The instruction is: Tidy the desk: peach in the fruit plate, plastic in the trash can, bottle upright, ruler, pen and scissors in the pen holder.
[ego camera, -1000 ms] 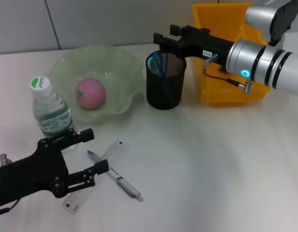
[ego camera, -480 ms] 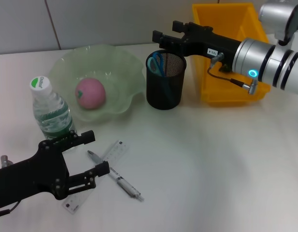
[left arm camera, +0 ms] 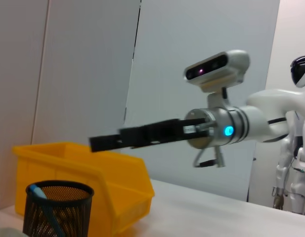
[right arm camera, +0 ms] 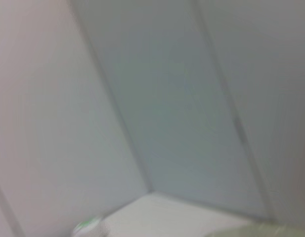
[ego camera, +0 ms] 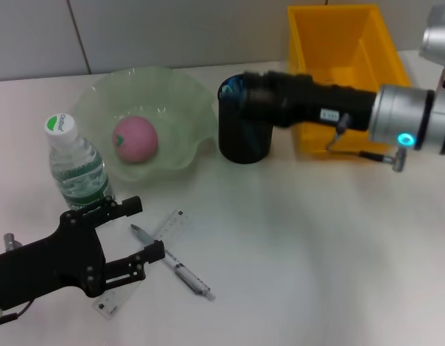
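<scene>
My left gripper (ego camera: 149,228) is open low over the desk (ego camera: 301,252), its fingers astride the near end of the pen (ego camera: 180,272) and the clear ruler (ego camera: 166,231). The bottle (ego camera: 76,164) stands upright just behind it. A pink peach (ego camera: 135,139) lies in the fruit plate (ego camera: 180,101). In the pen holder (ego camera: 243,138) the scissors (ego camera: 230,89) show as a blue handle. My right gripper (ego camera: 240,85) hangs just above that cup's rim, reaching in from the right. The left wrist view shows it (left arm camera: 100,142) above the pen holder (left arm camera: 58,210). Some plastic is in view.
The yellow trash can (ego camera: 337,43) stands at the back right, behind my right arm; it also shows in the left wrist view (left arm camera: 93,173). A grey wall runs along the desk's far edge. Bare desk lies in front of the right arm.
My right arm has come forward and to the right, and its gripper now sits over the pen holder. The left gripper has hardly moved.
</scene>
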Motion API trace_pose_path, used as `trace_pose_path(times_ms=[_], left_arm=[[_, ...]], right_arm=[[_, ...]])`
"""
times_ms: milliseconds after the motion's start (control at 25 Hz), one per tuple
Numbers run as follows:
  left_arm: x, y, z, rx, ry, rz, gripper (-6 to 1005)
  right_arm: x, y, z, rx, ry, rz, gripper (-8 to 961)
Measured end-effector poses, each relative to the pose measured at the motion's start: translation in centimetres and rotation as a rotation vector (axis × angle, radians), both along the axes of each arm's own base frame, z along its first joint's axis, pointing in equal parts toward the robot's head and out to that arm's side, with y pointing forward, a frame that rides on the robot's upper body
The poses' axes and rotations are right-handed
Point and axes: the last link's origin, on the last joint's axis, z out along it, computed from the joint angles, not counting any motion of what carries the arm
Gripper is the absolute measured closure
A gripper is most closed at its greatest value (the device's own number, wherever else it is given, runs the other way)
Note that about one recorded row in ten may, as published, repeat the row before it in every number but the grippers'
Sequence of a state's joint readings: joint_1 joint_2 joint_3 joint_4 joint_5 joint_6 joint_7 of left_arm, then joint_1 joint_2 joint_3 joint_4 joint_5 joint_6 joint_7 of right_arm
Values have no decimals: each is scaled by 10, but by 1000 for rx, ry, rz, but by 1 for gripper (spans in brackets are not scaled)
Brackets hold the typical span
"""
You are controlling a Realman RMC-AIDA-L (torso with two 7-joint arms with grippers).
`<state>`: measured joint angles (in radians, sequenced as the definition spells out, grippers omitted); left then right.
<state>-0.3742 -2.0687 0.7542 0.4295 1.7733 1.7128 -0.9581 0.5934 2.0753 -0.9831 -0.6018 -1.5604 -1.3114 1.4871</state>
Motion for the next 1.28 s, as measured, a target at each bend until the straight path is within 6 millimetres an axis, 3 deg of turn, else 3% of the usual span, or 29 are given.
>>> trace_pose_path(times_ms=[280, 520, 760, 960, 1080, 1200, 1280], left_arm=[[1, 2, -4, -30, -19, 47, 201], [2, 6, -3, -99, -38, 110, 201], [6, 11, 5, -179, -1, 143, 201], [27, 22, 14, -299, 85, 148, 201], [54, 33, 23, -382, 203, 164, 201], [65, 38, 29, -396, 261, 188, 201], [87, 48, 38, -403, 364, 230, 201]], right_arm=[[14, -38, -3, -265, -174, 84, 143], [26, -47, -9, -340, -302, 109, 143], [30, -49, -6, -277, -345, 208, 144], [30, -47, 1, -236, -359, 242, 144], [30, -47, 6, -228, -359, 253, 143], [29, -48, 10, -225, -354, 263, 143], [28, -49, 17, -218, -347, 272, 143]])
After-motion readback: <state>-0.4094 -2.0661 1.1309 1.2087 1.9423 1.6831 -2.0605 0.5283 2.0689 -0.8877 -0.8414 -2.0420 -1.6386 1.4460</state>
